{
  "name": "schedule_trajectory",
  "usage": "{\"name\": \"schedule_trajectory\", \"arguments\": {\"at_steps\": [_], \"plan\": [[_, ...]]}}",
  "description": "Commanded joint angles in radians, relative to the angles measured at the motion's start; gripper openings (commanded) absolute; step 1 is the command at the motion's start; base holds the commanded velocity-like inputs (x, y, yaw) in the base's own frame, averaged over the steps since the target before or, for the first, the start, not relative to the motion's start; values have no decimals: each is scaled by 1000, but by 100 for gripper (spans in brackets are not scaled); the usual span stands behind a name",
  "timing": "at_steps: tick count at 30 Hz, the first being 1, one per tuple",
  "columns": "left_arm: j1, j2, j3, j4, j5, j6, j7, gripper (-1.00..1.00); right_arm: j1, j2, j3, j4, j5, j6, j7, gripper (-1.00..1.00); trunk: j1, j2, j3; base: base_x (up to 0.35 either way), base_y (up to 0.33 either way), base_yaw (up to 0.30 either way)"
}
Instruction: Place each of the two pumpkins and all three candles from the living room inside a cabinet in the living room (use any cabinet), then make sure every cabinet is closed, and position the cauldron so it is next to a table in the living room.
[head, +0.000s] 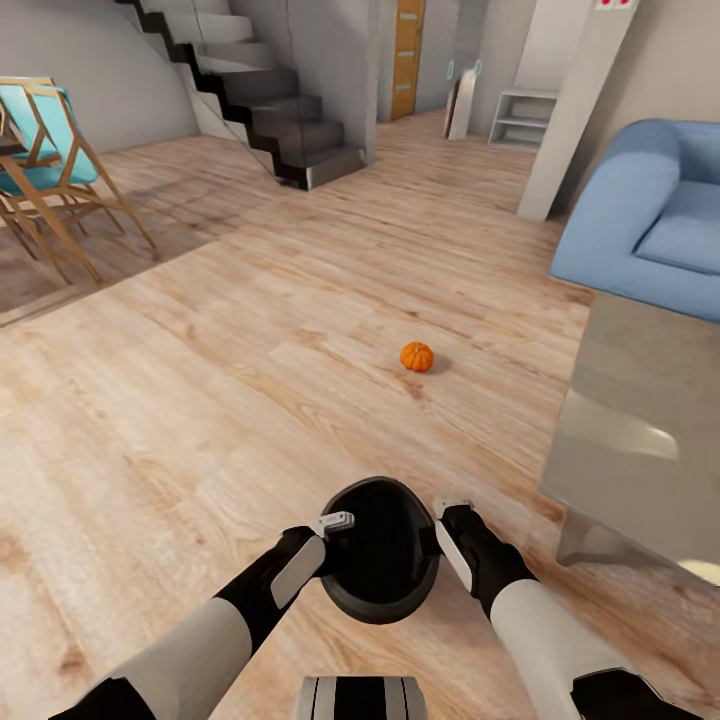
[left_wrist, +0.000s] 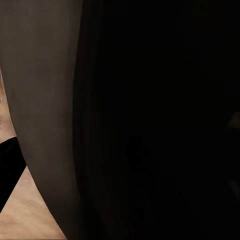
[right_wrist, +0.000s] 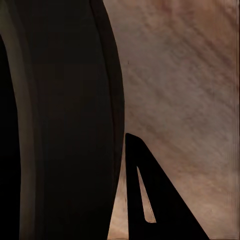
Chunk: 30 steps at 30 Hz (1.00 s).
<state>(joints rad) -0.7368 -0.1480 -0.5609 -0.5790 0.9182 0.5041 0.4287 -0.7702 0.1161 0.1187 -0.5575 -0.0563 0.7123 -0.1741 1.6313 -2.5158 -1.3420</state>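
Living room with pale wood-plank floor (head: 200, 400) running back toward a dark staircase (head: 270, 110); black cauldron (head: 380, 550) low in the head view, mouth up, dark inside, carried between the two arms just above the floor. Left gripper (head: 335, 522) against the cauldron's left rim, right gripper (head: 450, 508) against its right rim; whether either pair of fingers is spread or pressed together, cannot tell, tips hidden at the rim. In the left wrist view, dark curved cauldron wall (left_wrist: 150, 120) very close, a sliver of floor beside it; in the right wrist view, the same black wall (right_wrist: 60, 120) along one side, a dark pointed finger (right_wrist: 150, 200) beside it, wood grain beyond.

Ahead of the cauldron, well apart, one small orange pumpkin (head: 417, 356) sitting alone on the bare floor, upright, ribbed; near it to the right, a glossy grey table (head: 640, 420) with a reflective top, its corner close to the right arm; behind the table, a blue sofa (head: 650, 215). Far left, wooden chair (head: 50, 170) with teal cushions; far back, white open shelf (head: 520, 120) and an orange-brown door (head: 407, 55).
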Motion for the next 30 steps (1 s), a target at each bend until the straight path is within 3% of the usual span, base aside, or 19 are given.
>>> {"name": "schedule_trajectory", "arguments": {"at_steps": [1, 22, 30], "plan": [[0, 2, -1, -1, 7, 4, 9, -100, -1, -6, 1, -35, 9, 6, -6, -100, 0, 0, -1, 0, 0, -294], [5, 2, -1, -1, 7, 4, 9, -100, -1, -6, 1, -35, 9, 4, -7, -100, 0, 0, -1, 0, 0, -293], [11, 3, 0, -1, 6, 3, 5, -100, -1, -6, 1, -36, 7, 5, -6, -100, 0, 0, -1, 0, 0, -96]]}}
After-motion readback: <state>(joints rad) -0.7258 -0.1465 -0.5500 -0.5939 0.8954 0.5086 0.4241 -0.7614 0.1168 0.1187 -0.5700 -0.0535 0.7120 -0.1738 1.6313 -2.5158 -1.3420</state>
